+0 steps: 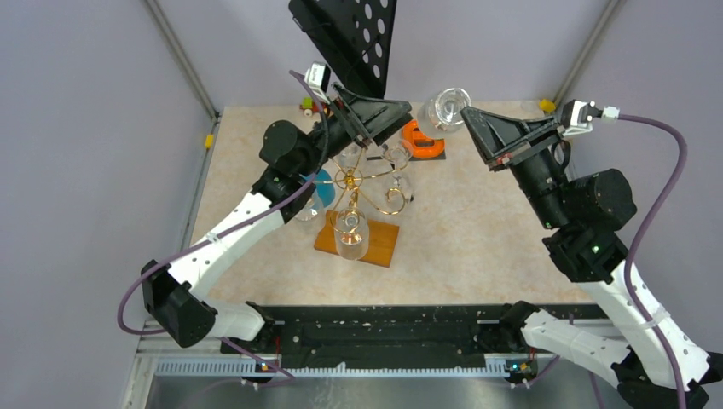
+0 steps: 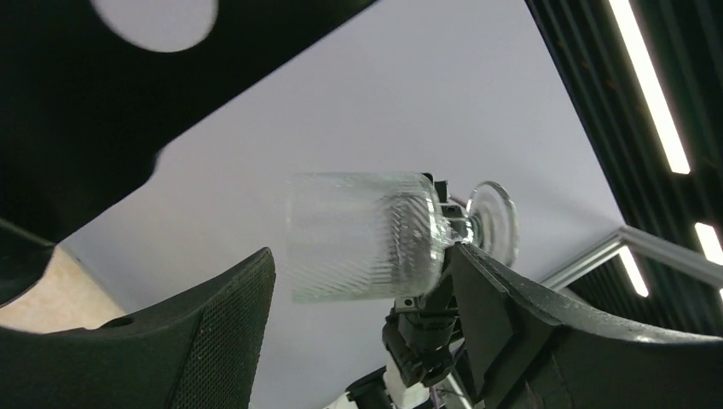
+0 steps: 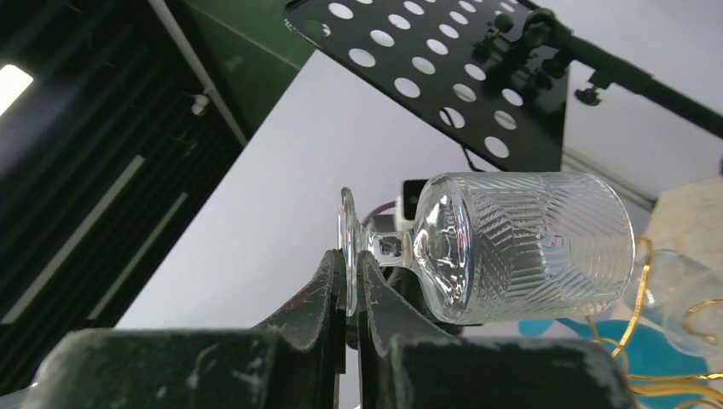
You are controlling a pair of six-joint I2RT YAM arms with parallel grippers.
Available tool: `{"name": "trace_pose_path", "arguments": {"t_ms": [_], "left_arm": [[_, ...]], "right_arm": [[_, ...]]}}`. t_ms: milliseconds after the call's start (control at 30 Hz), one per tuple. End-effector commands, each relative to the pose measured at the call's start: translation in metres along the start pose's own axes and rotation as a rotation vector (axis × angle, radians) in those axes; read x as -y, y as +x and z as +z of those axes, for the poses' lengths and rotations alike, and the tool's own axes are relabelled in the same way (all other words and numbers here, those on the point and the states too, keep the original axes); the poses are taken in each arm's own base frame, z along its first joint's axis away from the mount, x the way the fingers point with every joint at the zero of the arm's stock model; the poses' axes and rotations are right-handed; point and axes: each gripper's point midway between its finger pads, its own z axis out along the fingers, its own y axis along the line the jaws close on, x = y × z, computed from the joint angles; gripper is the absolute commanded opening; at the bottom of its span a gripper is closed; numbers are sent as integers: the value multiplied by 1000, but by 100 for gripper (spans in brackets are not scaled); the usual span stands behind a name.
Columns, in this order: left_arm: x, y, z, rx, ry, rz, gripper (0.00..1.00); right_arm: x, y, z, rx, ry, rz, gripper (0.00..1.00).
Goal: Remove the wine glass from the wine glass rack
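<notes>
The desk (image 1: 477, 221) carries the wine glass rack (image 1: 362, 183), with other glasses hanging on it. Your left gripper (image 1: 394, 122) hovers over the rack's far side, fingers released and holding nothing. The wine glass (image 3: 520, 247) is already off. It lies sideways in the air, right of the rack, its foot pinched between the right gripper's (image 3: 351, 256) fingers. What's left, I'd judge: carry it clear, then set it down upright — gently.

Music stand (image 1: 345, 38) just behind rack (image 1: 358, 181)

top looks down; upturned wrist views share the wine glass (image 2: 367, 237).
</notes>
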Motion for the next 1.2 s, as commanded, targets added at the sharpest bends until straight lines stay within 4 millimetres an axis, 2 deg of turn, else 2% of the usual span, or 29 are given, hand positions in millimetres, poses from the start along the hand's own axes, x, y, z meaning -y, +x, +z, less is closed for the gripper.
{"name": "trace_pose_path", "arguments": {"t_ms": [0,167,400,667,800,1033,1167], "left_arm": [[33,-10,-5,58,98,-117,79],[44,-3,-7,20,140,-151,79],[72,5,-19,-25,256,-191,75],[99,9,-38,-40,367,-213,56],[107,10,-47,-41,400,-208,47],[135,10,-63,-51,540,-181,39],[145,13,-68,-66,574,-150,34]], "right_arm": [[-75,-17,-12,27,-303,159,0],[-78,-14,-13,6,-327,186,0],[-67,-6,-10,-12,-322,236,0],[-52,3,-5,-38,-334,359,0],[-45,6,-5,-45,-327,394,0],[-27,12,-4,-49,-300,468,0],[-15,14,-1,-38,-257,473,0]]}}
